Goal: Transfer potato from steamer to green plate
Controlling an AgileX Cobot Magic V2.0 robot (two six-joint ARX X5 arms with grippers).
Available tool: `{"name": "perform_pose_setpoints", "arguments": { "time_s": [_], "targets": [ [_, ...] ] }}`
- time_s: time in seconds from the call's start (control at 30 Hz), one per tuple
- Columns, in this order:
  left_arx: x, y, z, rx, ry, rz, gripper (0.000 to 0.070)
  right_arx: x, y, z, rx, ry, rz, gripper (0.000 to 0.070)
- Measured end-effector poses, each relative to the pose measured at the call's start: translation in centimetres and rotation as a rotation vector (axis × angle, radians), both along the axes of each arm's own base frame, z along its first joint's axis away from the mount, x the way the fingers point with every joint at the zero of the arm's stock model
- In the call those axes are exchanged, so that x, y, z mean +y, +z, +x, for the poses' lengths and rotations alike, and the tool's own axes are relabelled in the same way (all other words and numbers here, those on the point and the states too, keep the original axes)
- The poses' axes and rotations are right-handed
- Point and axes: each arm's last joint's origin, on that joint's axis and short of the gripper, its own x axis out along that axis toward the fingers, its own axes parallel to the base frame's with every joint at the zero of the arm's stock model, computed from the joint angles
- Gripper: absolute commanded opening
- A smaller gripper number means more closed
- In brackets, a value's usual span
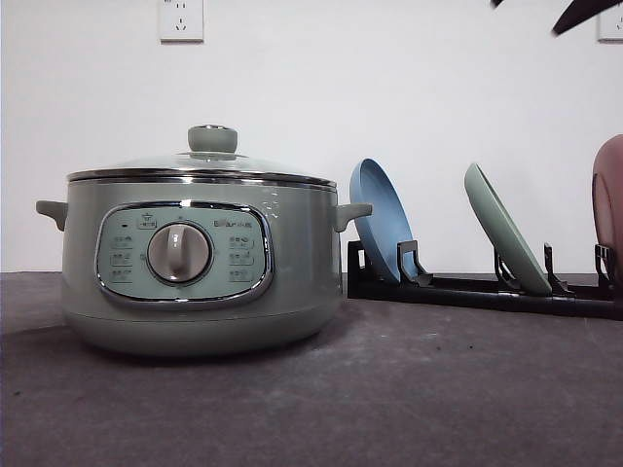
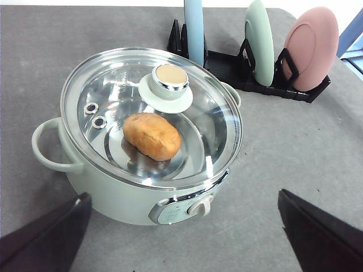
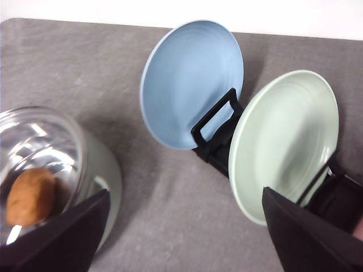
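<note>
The potato [image 2: 152, 136] lies inside the steamer [image 2: 113, 195], seen through the closed glass lid [image 2: 170, 79]. In the front view the steamer [image 1: 195, 282] stands left of centre with its lid on. The green plate [image 1: 506, 233] leans upright in a black rack [image 1: 477, 290] to the right. My left gripper [image 2: 182, 197] hovers open above the steamer's front, fingers wide apart. My right gripper [image 3: 186, 195] is open above the table between the steamer [image 3: 105, 170] and the green plate [image 3: 286, 141]. The potato [image 3: 31, 195] shows through the lid there too.
A blue plate [image 1: 382, 219] stands in the rack's slot nearest the steamer, and a pink dish [image 1: 610, 195] stands at its far right end. A dark piece of an arm [image 1: 584, 15] crosses the top right corner. Grey table surface stretches in front of the rack.
</note>
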Motion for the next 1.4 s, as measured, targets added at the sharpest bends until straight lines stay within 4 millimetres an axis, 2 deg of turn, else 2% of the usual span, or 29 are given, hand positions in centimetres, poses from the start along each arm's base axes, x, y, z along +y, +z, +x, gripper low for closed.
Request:
{"name": "perform_pose_setpoints", "arguments": {
  "time_s": [0.13,0.37,0.53,0.77,0.83,0.93,1.07,1.13,1.3,1.33,1.4],
  "targets": [
    [0.0,0.0,0.0,0.0,0.0,0.0,0.0673,0.3,-1.2,3.3,0.022,0.0,-0.002,0.054],
    [0.0,0.0,0.0,0.0,0.0,0.0,0.0673,0.6,-4.5,7.4,0.065,-0.038,-0.028,0.0539],
    [0.0,0.0,0.0,0.0,0.0,0.0,0.0673,0.8,-7.1,9.6,0.106,-0.043,-0.036,0.0538],
    [0.0,0.0,0.0,0.0,0.0,0.0,0.0673,1.0,-10.1,11.6,0.161,-0.043,-0.042,0.0517],
    [0.0,0.0,0.0,0.0,0.0,0.0,0.0673,1.0,-10.8,11.9,0.179,-0.044,-0.046,0.0483],
    [0.0,0.0,0.0,0.0,0.0,0.0,0.0673,1.0,-11.4,12.2,0.194,-0.045,-0.048,0.0377],
    [0.0,0.0,0.0,0.0,0.0,0.0,0.0673,1.1,-11.4,12.3,0.185,-0.045,-0.047,0.0281],
    [0.0,0.0,0.0,0.0,0.0,0.0,0.0673,1.1,-11.4,12.3,0.183,-0.045,-0.047,0.025],
    [0.0,0.0,0.0,0.0,0.0,0.0,0.0673,1.1,-11.4,12.2,0.193,-0.044,-0.047,0.0239],
    [0.0,0.0,0.0,0.0,0.0,0.0,0.0673,1.1,-11.5,12.2,0.195,-0.043,-0.047,0.0222],
    [0.0,0.0,0.0,0.0,0.0,0.0,0.0673,1.1,-11.5,12.2,0.196,-0.043,-0.046,0.0135]
  ]
}}
